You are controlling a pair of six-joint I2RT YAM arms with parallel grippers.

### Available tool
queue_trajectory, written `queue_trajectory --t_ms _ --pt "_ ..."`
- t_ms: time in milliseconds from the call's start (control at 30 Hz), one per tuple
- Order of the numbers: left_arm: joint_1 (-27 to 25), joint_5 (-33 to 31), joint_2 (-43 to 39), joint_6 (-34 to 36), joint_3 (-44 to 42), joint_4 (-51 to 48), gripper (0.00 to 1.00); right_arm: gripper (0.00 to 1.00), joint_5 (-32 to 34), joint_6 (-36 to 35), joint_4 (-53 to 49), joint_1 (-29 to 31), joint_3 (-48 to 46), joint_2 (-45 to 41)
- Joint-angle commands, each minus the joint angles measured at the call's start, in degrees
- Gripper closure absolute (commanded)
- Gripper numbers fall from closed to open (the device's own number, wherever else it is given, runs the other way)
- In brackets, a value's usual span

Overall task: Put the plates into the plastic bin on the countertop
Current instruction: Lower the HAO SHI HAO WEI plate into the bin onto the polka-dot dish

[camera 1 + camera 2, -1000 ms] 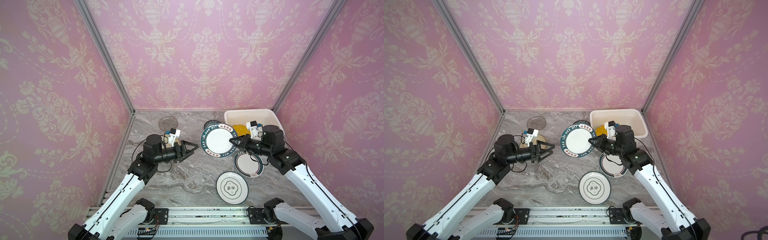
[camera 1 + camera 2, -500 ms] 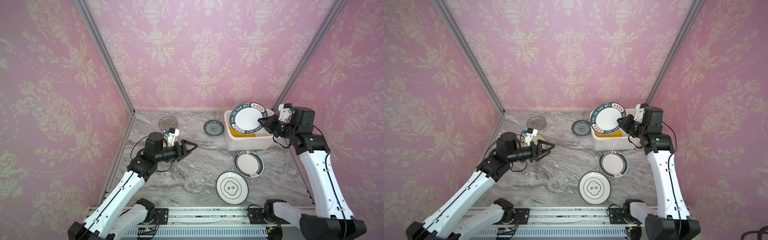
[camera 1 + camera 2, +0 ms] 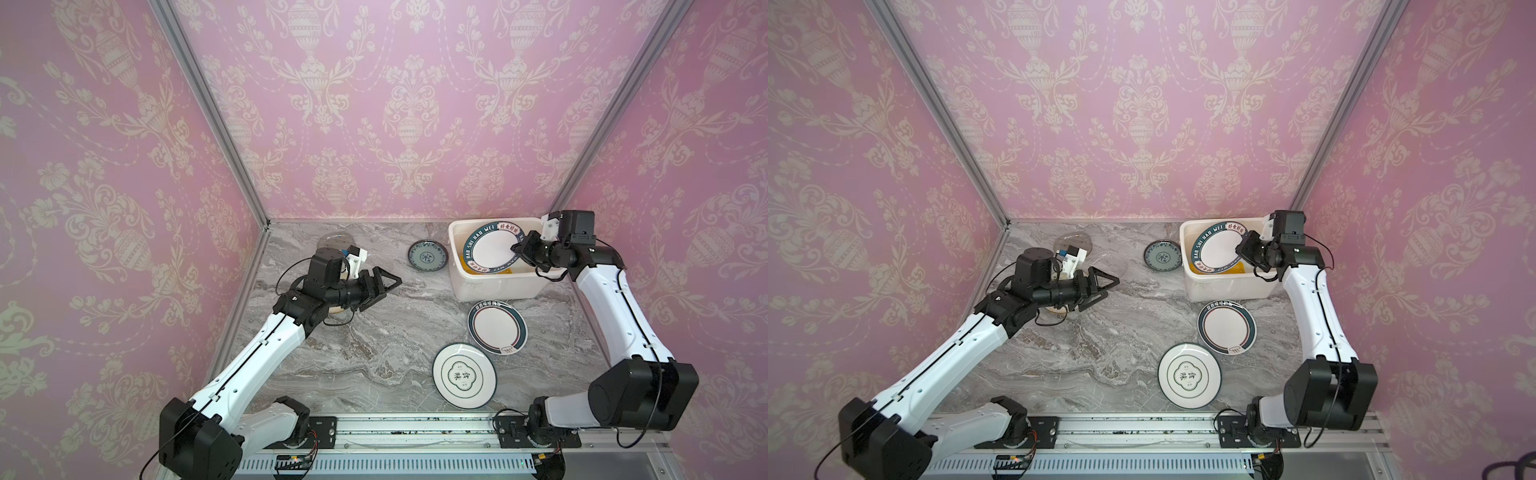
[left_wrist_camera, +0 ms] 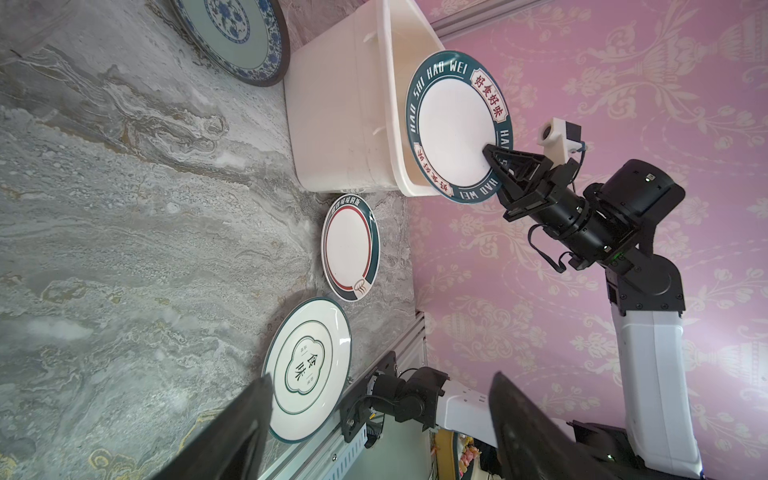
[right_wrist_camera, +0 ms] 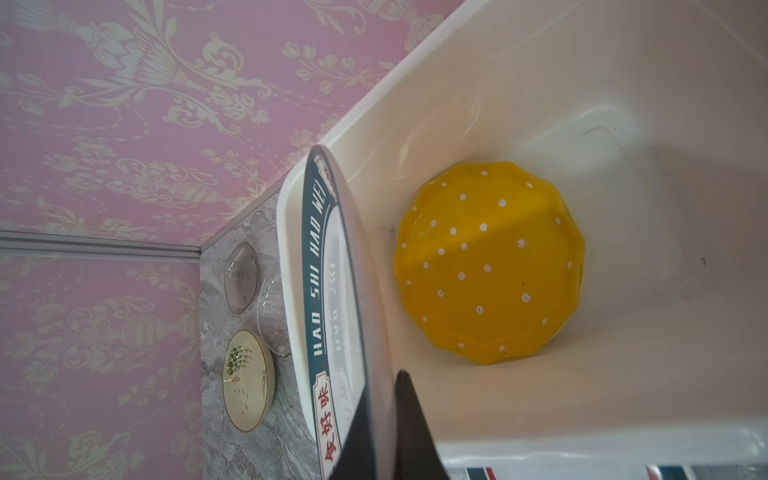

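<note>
Item: lettered plate (image 3: 492,249), dark-rimmed, pinched at its rim by your right gripper (image 3: 516,250), whose jaws are clenched on it. Location: tilted steeply over the plastic bin (image 3: 490,286), at 1 o'clock on the countertop (image 3: 353,353). Bearing: the plate runs from the pincer toward 9 o'clock, across the bin's mouth. A yellow dotted plate (image 5: 490,266) lies flat on the floor beneath. Your left gripper (image 3: 388,289): jaws spread, empty, well apart at 9 o'clock. Judged next: you lower, level, release.

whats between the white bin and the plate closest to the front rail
A dark-rimmed plate with a red ring, flat on the countertop, seen in both top views.
</note>
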Motion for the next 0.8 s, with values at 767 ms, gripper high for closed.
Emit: queue_trajectory --t_ms 767 --pt "-4.91 -2.29 20.69 0.89 12.99 2.82 0.16 1.0 -4.96 -9.81 6.09 -0.68 4.84 19.7"
